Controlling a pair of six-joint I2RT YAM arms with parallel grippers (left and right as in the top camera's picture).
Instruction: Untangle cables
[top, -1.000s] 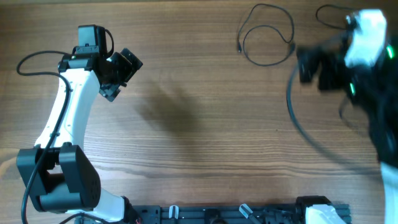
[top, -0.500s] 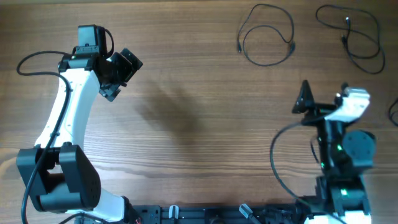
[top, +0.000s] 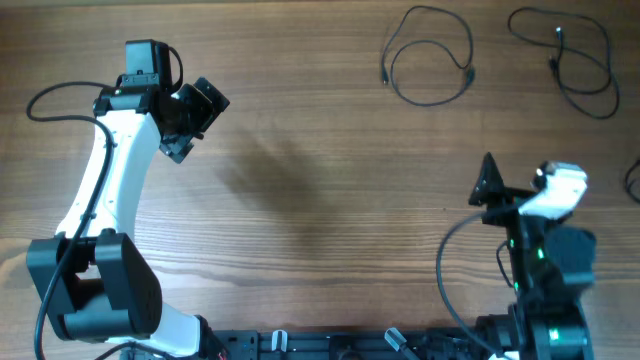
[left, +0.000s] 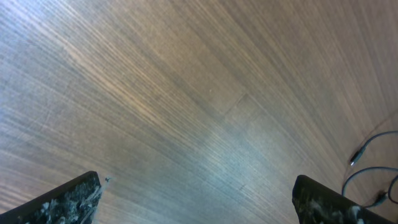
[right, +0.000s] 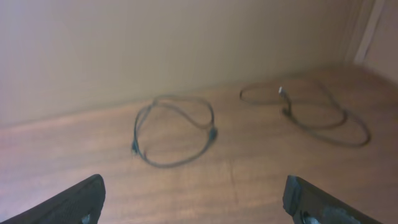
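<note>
Two cable loops lie apart, and both pincers are empty

The first cable (top: 467, 70) lies at 1 o'clock on the brown, stripy wooden worktop (top: 330, 210). The second cable (top: 553, 62) lies at 2 o'clock, not touching it. Both are thin, black and bendy, curled in loose loops with little plugs. The left pincer (top: 198, 122) at 10 o'clock and the right pincer (right: 193, 202) at 4 o'clock are wide open, holding nothing. I think the untangling is nearly done.
</note>
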